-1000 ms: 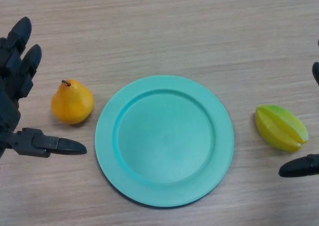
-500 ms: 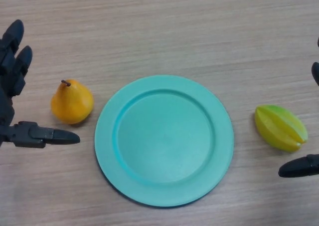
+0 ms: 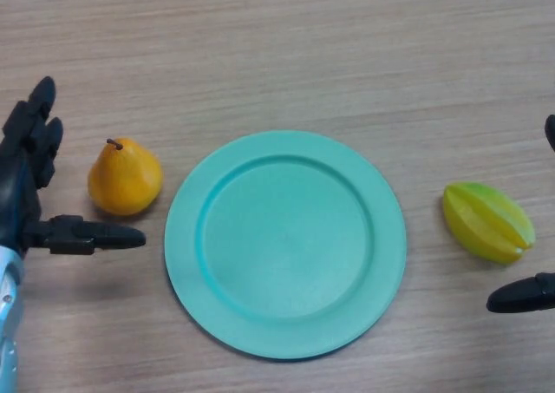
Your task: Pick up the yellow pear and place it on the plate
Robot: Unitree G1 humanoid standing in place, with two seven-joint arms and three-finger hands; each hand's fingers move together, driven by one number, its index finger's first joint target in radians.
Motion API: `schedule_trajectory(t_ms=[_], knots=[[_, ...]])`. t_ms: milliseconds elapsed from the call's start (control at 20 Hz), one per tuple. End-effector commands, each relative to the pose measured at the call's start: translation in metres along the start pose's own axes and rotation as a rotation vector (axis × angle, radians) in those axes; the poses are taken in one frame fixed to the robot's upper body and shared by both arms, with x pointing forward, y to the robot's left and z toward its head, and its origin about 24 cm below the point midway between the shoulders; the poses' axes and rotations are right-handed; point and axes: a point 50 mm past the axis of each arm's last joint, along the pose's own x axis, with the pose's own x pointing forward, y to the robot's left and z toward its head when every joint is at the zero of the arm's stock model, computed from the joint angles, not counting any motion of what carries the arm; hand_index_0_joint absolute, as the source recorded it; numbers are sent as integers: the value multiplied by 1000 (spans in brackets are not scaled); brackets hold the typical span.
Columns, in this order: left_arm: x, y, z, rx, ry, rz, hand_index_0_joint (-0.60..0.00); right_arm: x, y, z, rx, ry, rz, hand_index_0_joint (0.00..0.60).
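Observation:
The yellow pear (image 3: 125,178) lies on the wooden table, just left of the teal plate (image 3: 286,244), which has nothing on it. My left hand (image 3: 26,180) is open at the left edge, beside the pear. Its fingers (image 3: 36,133) reach up on the pear's left and its thumb (image 3: 97,236) points right just below the pear, not touching it. My right hand (image 3: 524,294) shows only at the right edge, with straight fingers, holding nothing.
A yellow-green star fruit (image 3: 487,222) lies right of the plate, close to my right hand. The wooden table (image 3: 286,55) stretches bare beyond the plate.
My left hand has come down toward the table, and now sits lower beside the pear. The pear, the plate and my right hand have stayed put.

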Motion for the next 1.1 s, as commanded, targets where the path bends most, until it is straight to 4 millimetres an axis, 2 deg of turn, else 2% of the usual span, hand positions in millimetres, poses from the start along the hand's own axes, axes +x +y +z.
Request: schedule_trajectory(t_ms=[50, 450, 500, 550, 600, 650, 700, 750, 900, 1000, 1050, 1100], knots=[[14, 14, 38, 25, -235, 34, 0, -6, -15, 29, -105, -199, -80, 0], [34, -1, 27, 65, -262, 47, 0, -8, -18, 29, -93, -195, -88, 0], [34, -2, 27, 69, -270, 44, -50, -8, -18, 29, -93, -195, -89, 0], [34, -3, 28, 69, -278, 44, -199, -8, -18, 29, -91, -195, -91, 0], [34, -4, 28, 76, -287, 44, -299, -8, -19, 30, -92, -194, -92, 0], [35, -6, 29, 97, -300, 46, -450, -8, -19, 30, -96, -192, -96, 0], [36, -8, 28, 155, -313, 56, -551, -8, -19, 29, -98, -191, -102, 0], [36, -11, 27, 223, -322, 69, -600, -9, -19, 30, -100, -192, -107, 0], [36, -14, 23, 286, -293, 52, -600, -9, -19, 32, -96, -192, -104, 0], [35, -14, 23, 293, -290, 49, -402, -9, -18, 32, -96, -195, -104, 0], [34, -13, 25, 285, -295, 52, -448, -9, -18, 33, -99, -197, -103, 0], [33, -12, 27, 281, -300, 55, -448, -9, -18, 34, -101, -198, -103, 0]])
